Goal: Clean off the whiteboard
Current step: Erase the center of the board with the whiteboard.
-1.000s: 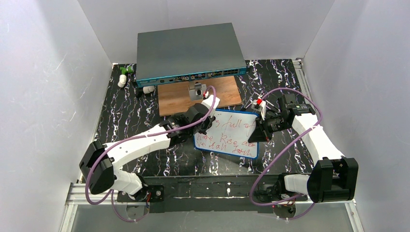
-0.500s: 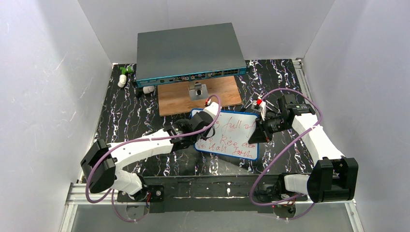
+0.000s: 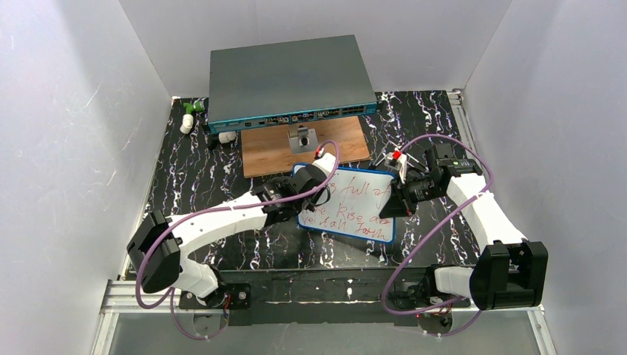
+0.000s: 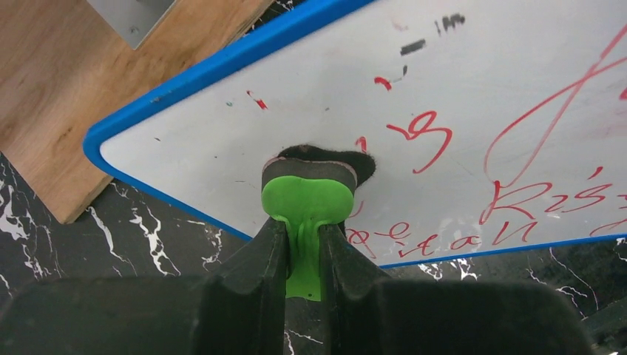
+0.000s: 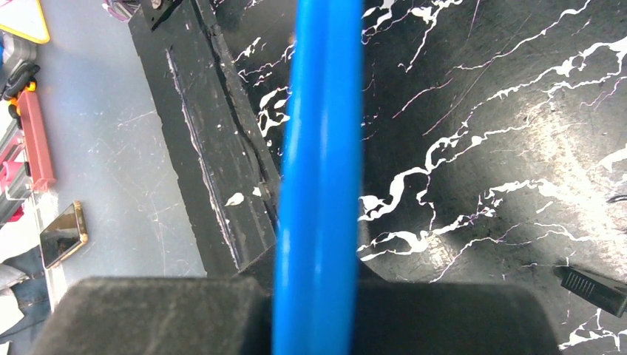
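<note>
Right tool [image 5: 314, 296] was pinched tight on the blue frame at the right edge of the whiteboard [image 3: 362, 207]. It steadied the board mid-frame in the top view, held up above the black marbled table [image 3: 192, 185] just below the wooden board [image 3: 266, 151]. Left tool [image 4: 303, 244] was pressed together on a green eraser [image 4: 307, 196], dark pad down on the board's upper-left part. That corner looked nearly clean bar a few flecks, while red writing [image 4: 421, 137] covered the rest, so the job seemed barely begun.
</note>
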